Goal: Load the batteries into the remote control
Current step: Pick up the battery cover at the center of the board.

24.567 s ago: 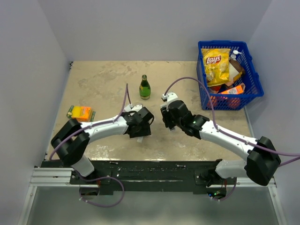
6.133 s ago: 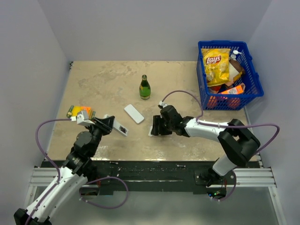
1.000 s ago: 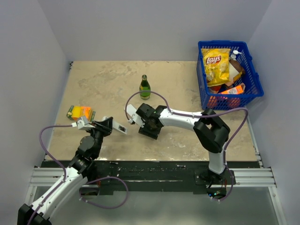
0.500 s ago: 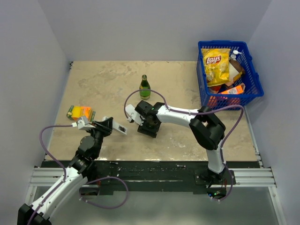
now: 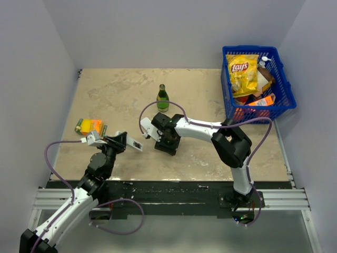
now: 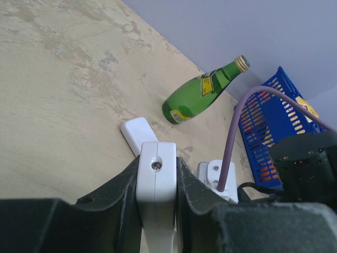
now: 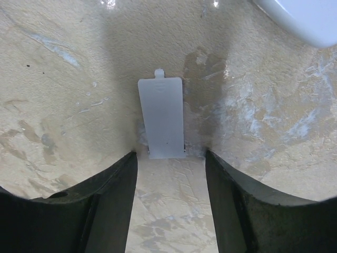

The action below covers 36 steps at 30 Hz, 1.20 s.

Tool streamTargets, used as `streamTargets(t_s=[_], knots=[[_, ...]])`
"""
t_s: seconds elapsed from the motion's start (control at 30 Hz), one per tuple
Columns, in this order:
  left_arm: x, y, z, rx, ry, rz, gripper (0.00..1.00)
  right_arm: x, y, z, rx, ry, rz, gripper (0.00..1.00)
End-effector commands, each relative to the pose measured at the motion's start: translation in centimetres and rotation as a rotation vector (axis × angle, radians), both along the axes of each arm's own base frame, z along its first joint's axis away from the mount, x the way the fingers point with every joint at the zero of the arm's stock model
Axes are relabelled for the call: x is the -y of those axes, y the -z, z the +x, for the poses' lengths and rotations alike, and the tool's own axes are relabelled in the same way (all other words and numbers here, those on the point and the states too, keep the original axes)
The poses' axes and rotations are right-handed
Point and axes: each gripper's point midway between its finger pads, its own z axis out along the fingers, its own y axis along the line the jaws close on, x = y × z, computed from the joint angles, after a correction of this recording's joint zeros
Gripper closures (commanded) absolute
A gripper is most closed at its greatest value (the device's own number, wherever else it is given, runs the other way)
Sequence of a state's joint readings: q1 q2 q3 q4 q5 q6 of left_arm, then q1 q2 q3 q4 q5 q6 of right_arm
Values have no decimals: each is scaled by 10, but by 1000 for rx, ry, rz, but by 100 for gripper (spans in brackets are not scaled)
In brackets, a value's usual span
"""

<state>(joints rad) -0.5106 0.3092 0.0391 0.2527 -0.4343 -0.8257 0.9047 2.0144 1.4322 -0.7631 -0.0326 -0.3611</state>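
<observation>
My left gripper [image 5: 124, 141] is shut on the white remote control [image 5: 135, 144] and holds it above the table's left front. In the left wrist view the remote control [image 6: 156, 179] stands edge-on between the pads. My right gripper [image 5: 166, 139] points down at the table's middle, open. In the right wrist view a thin flat white cover [image 7: 161, 117] lies on the table just beyond the right gripper [image 7: 169, 155]. A white bar [image 5: 145, 128] lies beside that gripper, and its rounded end [image 7: 303, 16] shows at top right. The batteries are out of view.
A green bottle [image 5: 162, 98] stands behind the right gripper and shows in the left wrist view [image 6: 202, 90]. A blue basket [image 5: 285, 86] of snacks sits at the back right. An orange and yellow packet [image 5: 90, 126] lies at the left.
The right gripper has shifted a little left and to the front, closer to the white bar. The left arm holds still with the remote control.
</observation>
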Motion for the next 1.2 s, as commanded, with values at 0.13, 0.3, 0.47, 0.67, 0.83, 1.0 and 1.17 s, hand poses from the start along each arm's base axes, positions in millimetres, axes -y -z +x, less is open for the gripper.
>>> streamTargets(t_s=[0.13,0.3,0.47,0.67,0.83,1.0,1.17], knots=[[-3,13,0,-1,-13,13,100,-4,16,-2,-53,-12,-19,47],[-3,15,0,-8,-12,15,100,-5,16,-2,-53,-9,-25,49],[-2,13,0,-4,-9,11,100,-9,16,-4,-63,-16,-9,52],[-2,13,1,-3,-7,6,100,-8,11,-5,-56,-13,3,68],[0,11,1,4,0,-5,100,-7,7,-7,-52,-9,11,80],[1,12,1,0,6,-8,100,-10,-7,-9,-42,-7,61,85],[3,15,2,-2,11,-32,100,-14,-21,-10,-23,4,109,90]])
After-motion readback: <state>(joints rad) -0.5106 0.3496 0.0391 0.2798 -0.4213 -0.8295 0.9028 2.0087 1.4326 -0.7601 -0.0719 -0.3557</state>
